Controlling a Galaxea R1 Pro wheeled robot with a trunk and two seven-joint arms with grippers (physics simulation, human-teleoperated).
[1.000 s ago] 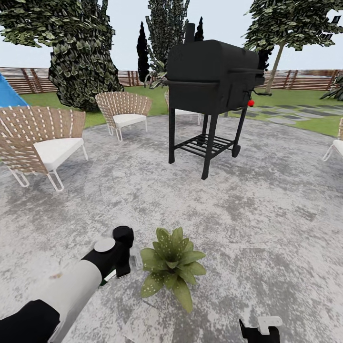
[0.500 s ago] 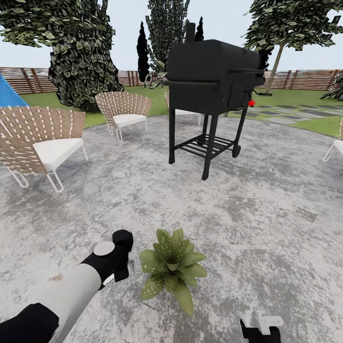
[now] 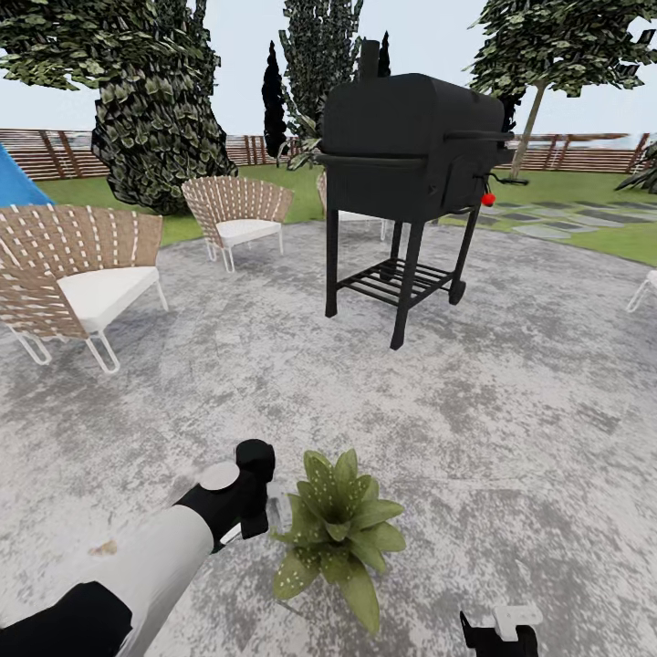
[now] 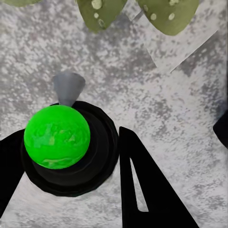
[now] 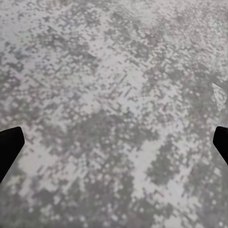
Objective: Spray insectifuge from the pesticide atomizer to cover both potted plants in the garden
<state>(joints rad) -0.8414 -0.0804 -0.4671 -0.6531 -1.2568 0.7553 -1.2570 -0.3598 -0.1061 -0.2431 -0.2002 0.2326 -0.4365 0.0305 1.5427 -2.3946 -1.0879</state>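
One potted plant (image 3: 338, 537), a low rosette of speckled green leaves, stands on the grey patio (image 3: 511, 429) close in front of me. My left gripper (image 3: 254, 500) hovers just left of it, shut on the pesticide atomizer. In the left wrist view the atomizer (image 4: 57, 136) appears from above as a bright green round body in a black collar with a grey nozzle, between my black fingers (image 4: 142, 190). The nozzle faces the plant's leaves (image 4: 168, 14). My right gripper (image 3: 497, 631) hangs low at the right. Its fingertips (image 5: 9, 147) stand wide apart over bare paving.
A black barbecue grill (image 3: 406, 155) on legs stands mid-patio beyond the plant. Wicker chairs (image 3: 78, 274) (image 3: 239, 214) line the left side. Trees, lawn with stepping stones (image 3: 566, 219) and a brown slatted fence (image 3: 55, 151) lie behind.
My left gripper with the atomizer has edged closer to the plant. The whole view has shifted slightly, so the camera has moved a little.
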